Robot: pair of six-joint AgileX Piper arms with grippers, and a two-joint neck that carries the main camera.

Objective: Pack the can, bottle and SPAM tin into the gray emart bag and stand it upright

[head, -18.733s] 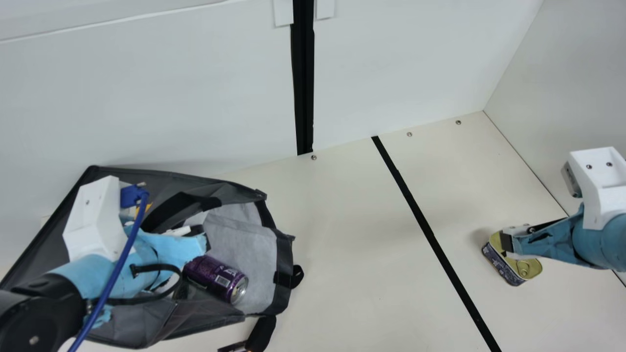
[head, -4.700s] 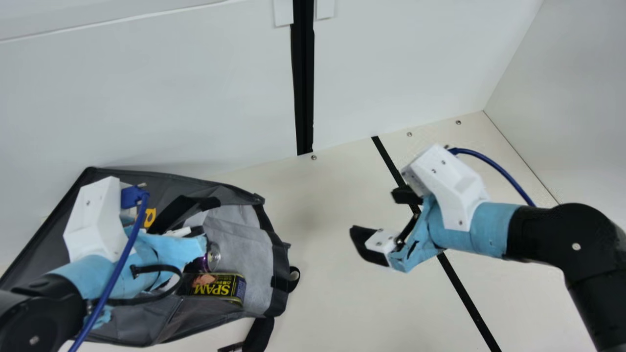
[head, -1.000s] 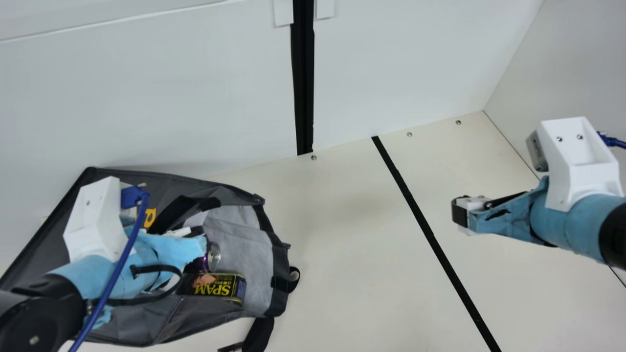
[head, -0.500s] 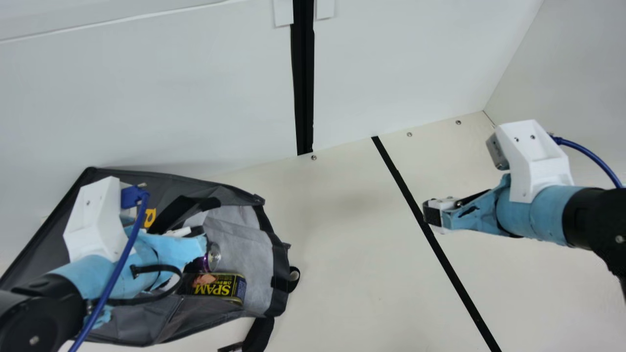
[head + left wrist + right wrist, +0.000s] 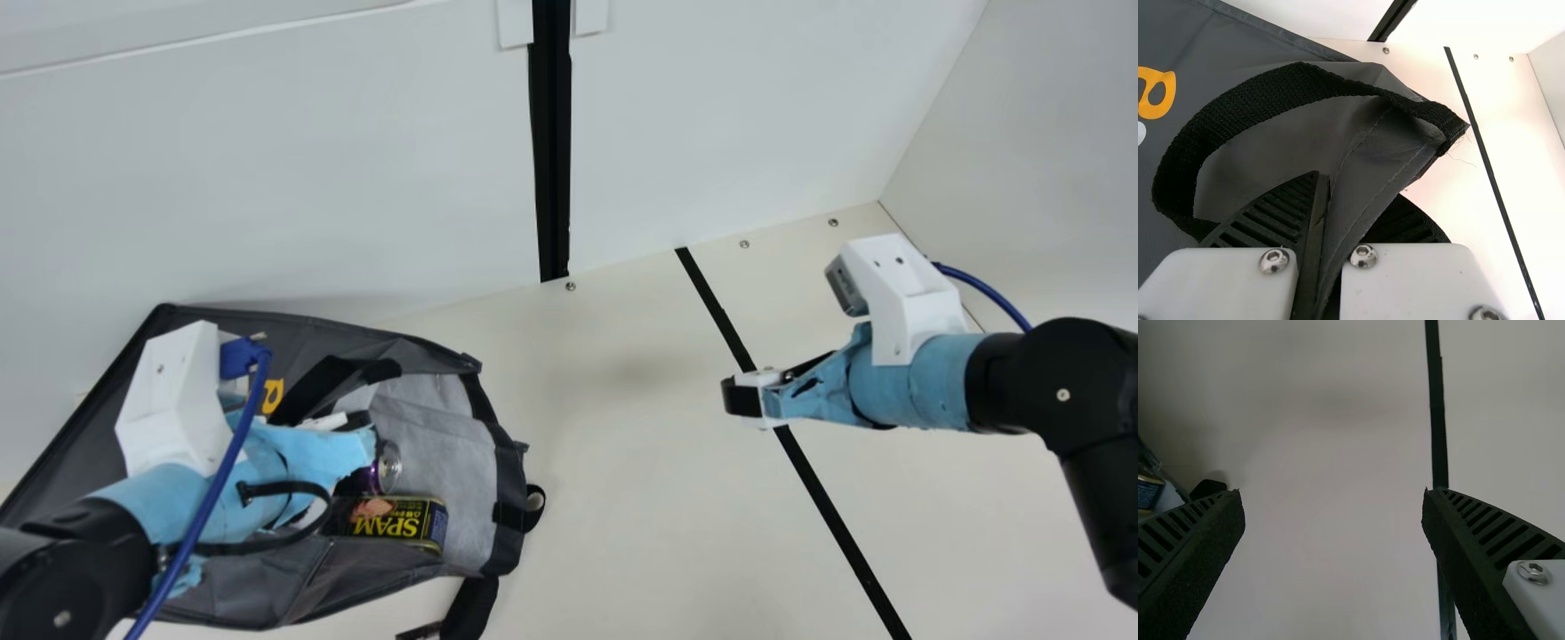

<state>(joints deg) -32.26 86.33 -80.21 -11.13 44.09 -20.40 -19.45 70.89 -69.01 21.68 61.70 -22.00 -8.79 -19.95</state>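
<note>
Near the table's (image 5: pixel 640 498) far edge, the bag (image 5: pixel 508 467) lay mouth toward your wide-spread, empty right gripper (image 5: pixel 1333 491), pinched in your left gripper (image 5: pixel 1351 188).

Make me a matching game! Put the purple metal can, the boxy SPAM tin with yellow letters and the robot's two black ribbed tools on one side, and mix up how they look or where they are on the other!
Things:
1. Purple metal can
2. Boxy SPAM tin
3. Left black ribbed tool
4. Right black ribbed tool

Places and looks:
A. Open above the cream table
B. Yellow letters on its side
C. Pinching the gray fabric bag
D. Round silver end showing

Right pairs: 1-D, 2-B, 3-C, 4-A
</note>
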